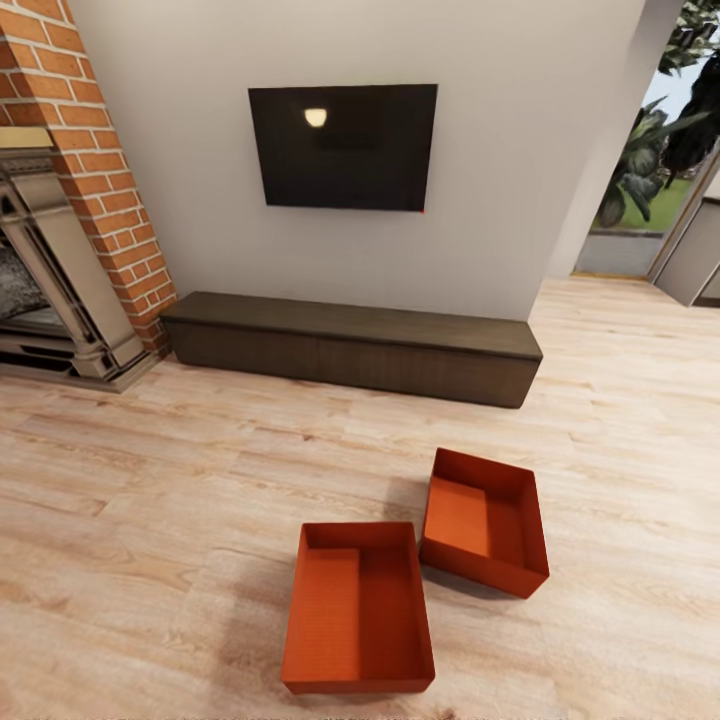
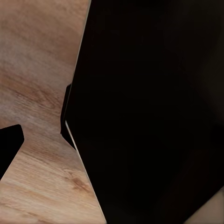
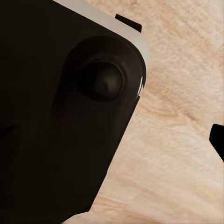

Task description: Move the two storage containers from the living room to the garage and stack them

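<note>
Two orange-red open-top storage containers stand empty on the pale wood-plank floor (image 1: 150,480) of the living room. The nearer container (image 1: 357,610) lies straight ahead, low in the head view. The other container (image 1: 485,520) sits just behind it to the right, turned at an angle, with their corners almost touching. In the left wrist view a dark fingertip (image 2: 9,144) pokes in over the planks beside a large black robot part (image 2: 149,112). The right wrist view has a dark fingertip (image 3: 218,140) at its edge next to a black housing (image 3: 60,116). Nothing is held.
A long low dark-brown cabinet (image 1: 350,345) runs along the white wall under a black TV (image 1: 343,147). A red-brick fireplace (image 1: 60,250) stands at the left. An opening with greenery (image 1: 650,200) lies at the far right. Open plank floor surrounds both containers.
</note>
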{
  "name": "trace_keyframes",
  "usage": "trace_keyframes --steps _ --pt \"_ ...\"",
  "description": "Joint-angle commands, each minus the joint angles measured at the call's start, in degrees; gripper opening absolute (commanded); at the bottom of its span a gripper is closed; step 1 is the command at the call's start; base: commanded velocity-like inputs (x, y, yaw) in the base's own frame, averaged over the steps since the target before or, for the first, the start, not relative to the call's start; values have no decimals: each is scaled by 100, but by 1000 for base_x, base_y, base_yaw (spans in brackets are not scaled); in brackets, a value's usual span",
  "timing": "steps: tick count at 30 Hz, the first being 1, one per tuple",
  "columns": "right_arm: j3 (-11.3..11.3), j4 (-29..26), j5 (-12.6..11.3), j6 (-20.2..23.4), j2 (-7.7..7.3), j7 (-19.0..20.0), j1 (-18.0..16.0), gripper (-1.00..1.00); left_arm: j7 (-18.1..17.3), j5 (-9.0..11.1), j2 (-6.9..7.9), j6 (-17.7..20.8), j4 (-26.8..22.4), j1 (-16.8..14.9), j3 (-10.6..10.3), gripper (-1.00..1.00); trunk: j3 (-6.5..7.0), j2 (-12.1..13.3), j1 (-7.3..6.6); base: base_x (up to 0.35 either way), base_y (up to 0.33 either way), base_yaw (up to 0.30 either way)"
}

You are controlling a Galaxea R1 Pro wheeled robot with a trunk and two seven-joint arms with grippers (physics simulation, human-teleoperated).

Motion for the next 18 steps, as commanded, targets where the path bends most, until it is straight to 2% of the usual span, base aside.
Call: trace_keyframes --steps 1,9,18 --pt "47 17 -61 -35 3 -9 -5 100 2 1 -2 -11 -1 -1 37 100 -13 -2 0 0 0 0" --pt "-11 17 -107 -35 3 -31 -5 100 2 29 -8 -11 -12 -1 47 100 -88 -2 0 0 0 0" --pt "-16 17 -123 -36 3 -83 -5 100 -25 42 -80 -8 -8 -1 59 100 -171 -2 0 0 0 0"
